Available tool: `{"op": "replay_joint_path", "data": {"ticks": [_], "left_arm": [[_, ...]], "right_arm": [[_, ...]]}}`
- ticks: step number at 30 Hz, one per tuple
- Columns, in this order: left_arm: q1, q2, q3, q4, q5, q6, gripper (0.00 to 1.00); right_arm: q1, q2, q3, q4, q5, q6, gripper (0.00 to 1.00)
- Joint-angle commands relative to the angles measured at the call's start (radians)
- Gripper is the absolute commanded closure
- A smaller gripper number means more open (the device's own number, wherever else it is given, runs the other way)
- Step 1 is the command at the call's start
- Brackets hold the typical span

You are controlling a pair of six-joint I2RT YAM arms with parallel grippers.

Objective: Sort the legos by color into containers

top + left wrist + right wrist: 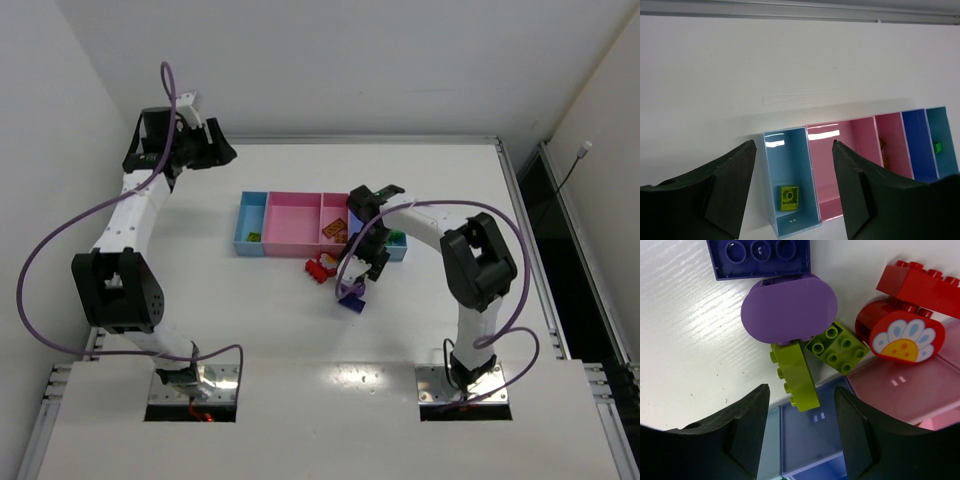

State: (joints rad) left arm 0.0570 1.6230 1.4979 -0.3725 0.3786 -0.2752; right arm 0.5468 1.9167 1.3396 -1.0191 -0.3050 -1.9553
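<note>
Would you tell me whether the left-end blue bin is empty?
Not empty: one yellow-green brick lies on the floor of the bin.

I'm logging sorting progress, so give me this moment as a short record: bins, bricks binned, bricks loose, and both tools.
bins: row of joined shallow plastic bins, light blue, pink, blue-violet
binned: square yellow-green brick in end light blue bin; small green brick in opposite end bin
loose by bins: round purple piece, red bricks, long yellow-green brick
left tool: open, empty
right tool: open around long yellow-green brick's end
</note>
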Motion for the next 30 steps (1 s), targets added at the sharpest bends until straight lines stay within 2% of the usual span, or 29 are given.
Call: {"op": "replay_joint_path", "data": {"ticks": [1, 7, 8, 11, 18, 20, 22, 23, 25, 30], "left_arm": [[0.023, -0.012, -0.018, 0.021, 0.02, -0.016, 0.31], [0.023, -0.012, -0.018, 0.021, 0.029, -0.016, 0.31], [0.023, -0.012, -0.018, 0.021, 0.029, -0.016, 0.28], [0.032, -0.012, -0.018, 0.021, 0.029, -0.016, 0.27], [0.032, -0.012, -0.018, 0.021, 0.029, -0.007, 0.27], [0.032, -0.003, -0.018, 0.021, 0.029, -0.007, 0.26], [0.032, -0.003, -0.018, 0.021, 0.029, 0.002, 0.26], [0.032, -0.003, -0.018, 0.021, 0.029, 0.002, 0.26], [0.032, -0.003, -0.018, 0.021, 0.029, 0.002, 0.26], [0.032, -0.017, -0.056, 0.046, 0.039, 0.011, 0.26]], "right_arm": [[0.004, 0.027, 0.026, 0.014, 0.017, -0.226, 0.43], [0.004, 0.045, 0.015, 0.034, 0.017, -0.226, 0.43], [0.004, 0.045, 0.006, 0.046, 0.007, -0.226, 0.43], [0.013, 0.045, -0.016, 0.082, 0.007, -0.226, 0.55], [0.013, 0.045, -0.066, 0.12, 0.029, -0.226, 0.69], [0.013, 0.045, -0.077, 0.129, 0.04, -0.226, 0.76], [0.013, 0.035, -0.086, 0.142, 0.04, -0.226, 0.91], [0.022, 0.035, -0.086, 0.142, 0.04, -0.226, 0.94], [0.022, 0.012, -0.086, 0.12, 0.04, -0.226, 0.99], [0.042, -0.151, -0.14, 0.096, -0.003, -0.215, 1.0]]}}
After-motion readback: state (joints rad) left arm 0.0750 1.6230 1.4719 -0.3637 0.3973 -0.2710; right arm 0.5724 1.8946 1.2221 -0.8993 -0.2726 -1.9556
